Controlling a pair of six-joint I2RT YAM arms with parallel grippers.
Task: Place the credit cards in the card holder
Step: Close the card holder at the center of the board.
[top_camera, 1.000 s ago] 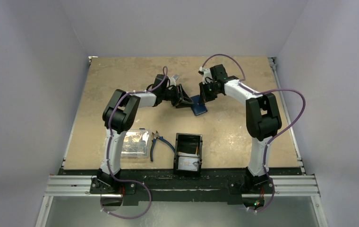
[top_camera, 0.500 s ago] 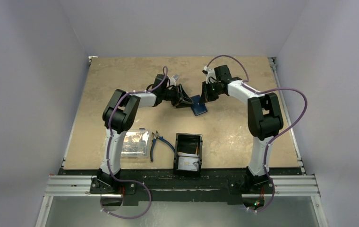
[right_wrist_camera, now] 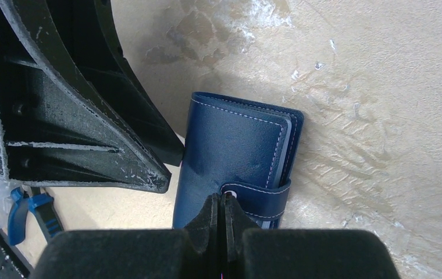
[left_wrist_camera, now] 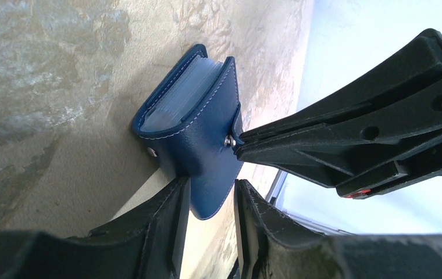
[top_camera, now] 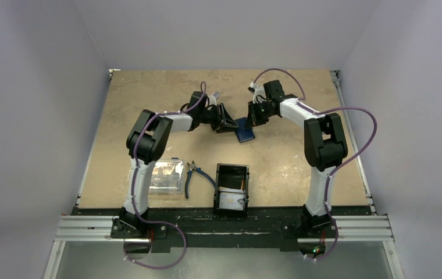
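Two risks: the closed right gripper could slip off the strap or yank the card holder away from the part-open left gripper.

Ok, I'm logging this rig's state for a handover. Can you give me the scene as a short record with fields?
card holder: navy, folded, on the table between both grippers
left gripper: jaws part open at one edge of the holder
right gripper: shut, tips at the clasp strap; cannot tell whether it pinches the strap
credit cards: one pale card visible in the black tray
other items: clear plastic box, blue-handled pliers
progress: no card in either gripper
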